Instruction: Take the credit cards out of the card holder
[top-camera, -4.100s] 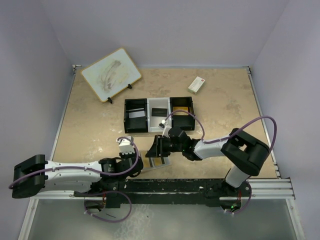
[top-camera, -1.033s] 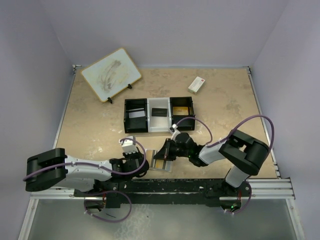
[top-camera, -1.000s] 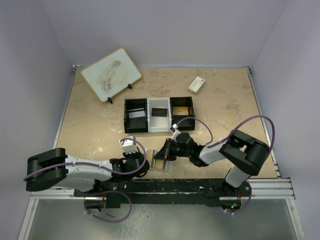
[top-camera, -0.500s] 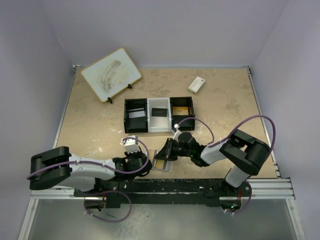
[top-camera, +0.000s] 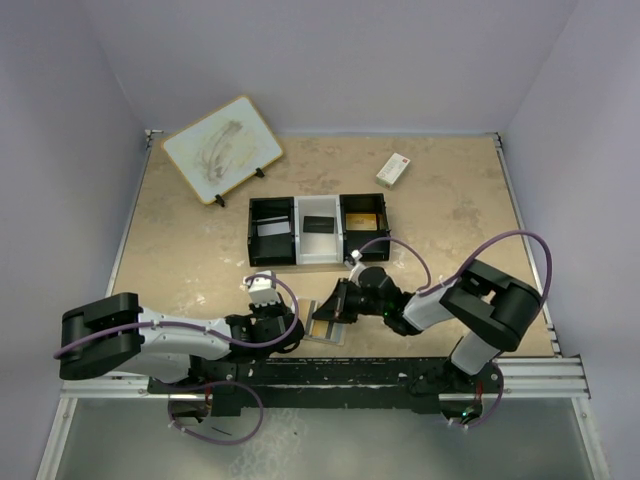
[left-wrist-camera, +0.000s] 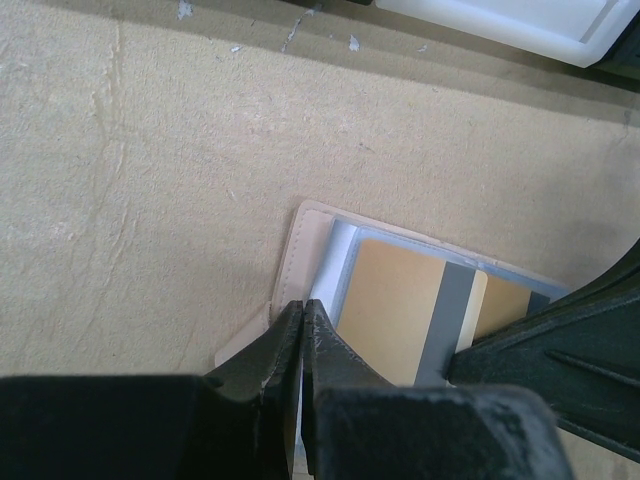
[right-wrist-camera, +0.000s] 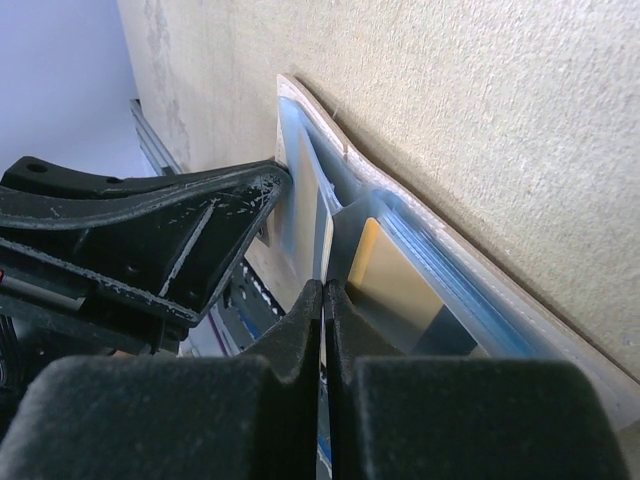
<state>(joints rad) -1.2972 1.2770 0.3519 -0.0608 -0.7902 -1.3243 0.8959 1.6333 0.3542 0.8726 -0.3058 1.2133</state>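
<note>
I see my left end effector (left-wrist-camera: 303, 322) and right end effector (right-wrist-camera: 323, 296) both closed at the open card holder (left-wrist-camera: 312, 232). Its gold cards (left-wrist-camera: 393, 312) are not yet out.

Beige tabletop (top-camera: 180, 250) with a three-compartment tray (top-camera: 296, 245) at centre: a white box (top-camera: 393, 168) beyond the tray to its right, a propped board (top-camera: 221, 148) beyond-left, an open card holder (top-camera: 325, 333) nearside.

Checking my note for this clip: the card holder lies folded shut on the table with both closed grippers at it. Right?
Not shut: the left wrist view shows the card holder lying open on the table, gold cards visible inside. The closed left gripper and right gripper are both at it.
</note>
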